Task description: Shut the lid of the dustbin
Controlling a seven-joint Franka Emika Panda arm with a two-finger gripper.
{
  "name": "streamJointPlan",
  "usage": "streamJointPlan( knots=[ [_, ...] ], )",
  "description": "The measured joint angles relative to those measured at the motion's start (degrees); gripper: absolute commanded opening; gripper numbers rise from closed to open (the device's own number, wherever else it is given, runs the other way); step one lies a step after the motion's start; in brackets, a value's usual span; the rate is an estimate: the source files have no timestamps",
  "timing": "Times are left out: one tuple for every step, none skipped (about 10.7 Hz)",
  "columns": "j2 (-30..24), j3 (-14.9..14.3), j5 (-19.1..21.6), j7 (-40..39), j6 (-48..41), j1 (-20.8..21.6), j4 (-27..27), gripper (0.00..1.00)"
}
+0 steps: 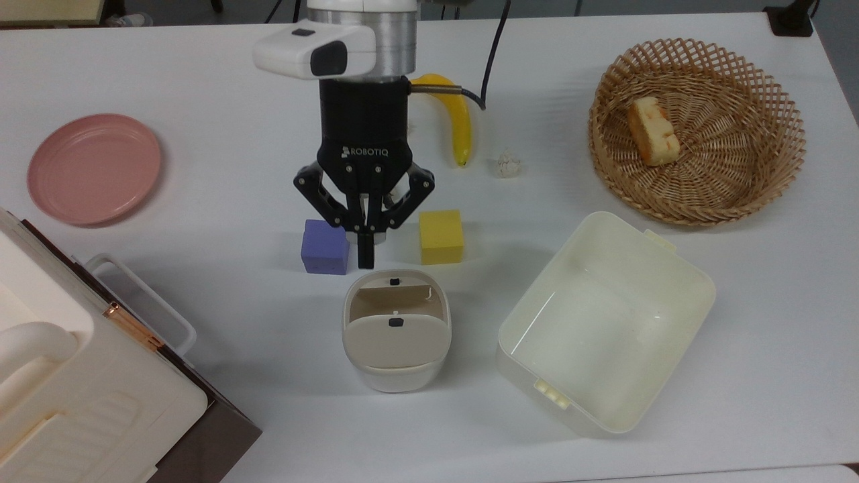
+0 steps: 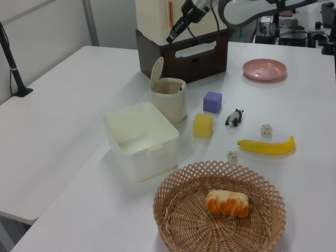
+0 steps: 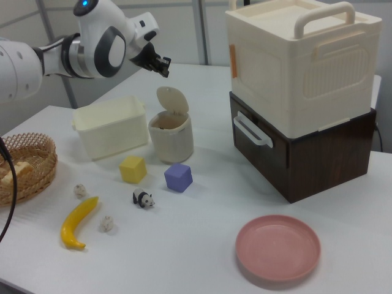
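We see the dustbin (image 3: 171, 137) upright on the desk (image 1: 201, 87), its lid (image 3: 172, 100) raised near vertical. The end effector (image 1: 366, 260) hangs above, fingers together, empty, between the purple cube (image 1: 325, 247) and the yellow cube (image 1: 441, 237).

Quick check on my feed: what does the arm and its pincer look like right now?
The pincer is black, with linkage fingers and white ROBOTIQ lettering on its body. Above it sit a silver ring and a white camera module with dark windows. A black cable runs off it. The arm is white with dark-grey joints.
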Motion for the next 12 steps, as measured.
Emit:
streamJointPlan(
  knots=[
    [0.9, 0.0, 0.4, 0.0, 1.4, 0.0, 0.0, 0.00],
    [1.8, 0.0, 0.5, 0.0, 2.8, 0.0, 0.0, 0.00],
    [2.6, 0.1, 0.5, 0.0, 5.0, 0.0, 0.0, 0.00],
    [3.2, 0.1, 0.5, 0.0, 7.4, 0.0, 0.0, 0.00],
    [3.7, 0.1, 0.5, 0.0, 9.2, 0.0, 0.0, 0.00],
    [4.1, 0.1, 0.5, 0.0, 10.3, -0.1, 0.0, 0.00],
    [4.6, 0.1, 0.5, 0.0, 11.3, -0.1, 0.0, 0.00],
    [5.4, 0.1, 0.5, 0.0, 12.7, -0.1, 0.0, 0.00],
    [6.4, 0.1, 0.5, 0.0, 14.0, 0.0, 0.0, 0.00],
    [7.4, 0.2, 0.5, 0.0, 14.8, 0.0, 0.0, 0.00],
    [8.3, 0.3, 0.5, 0.0, 15.2, 0.0, 0.0, 0.00],
    [8.9, 0.3, 0.5, -0.1, 15.6, 0.1, 0.0, 0.00]
  ],
)
